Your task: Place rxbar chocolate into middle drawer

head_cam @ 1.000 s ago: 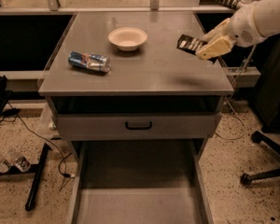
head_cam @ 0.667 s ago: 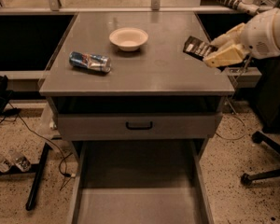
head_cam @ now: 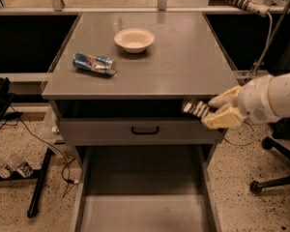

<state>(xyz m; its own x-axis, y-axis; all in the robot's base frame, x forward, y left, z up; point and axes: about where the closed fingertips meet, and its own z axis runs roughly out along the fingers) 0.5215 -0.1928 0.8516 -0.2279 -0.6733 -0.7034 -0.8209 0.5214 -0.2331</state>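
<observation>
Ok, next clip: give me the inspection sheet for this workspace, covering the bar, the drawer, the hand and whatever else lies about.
Surface: grey cabinet top, flat.
Job's things: rxbar chocolate held in the air by the cabinet's front right corner, not yet in the middle drawer, which is pulled out below with a bare floor.
Clutter: white bowl upright; crushed blue can on its side.
Grippers: hand shut on the bar, in front of the upper drawer front.
Cables: black cable on the ground at left; pale cable at right.
Surroundings: speckled floor; chair base at right.
</observation>
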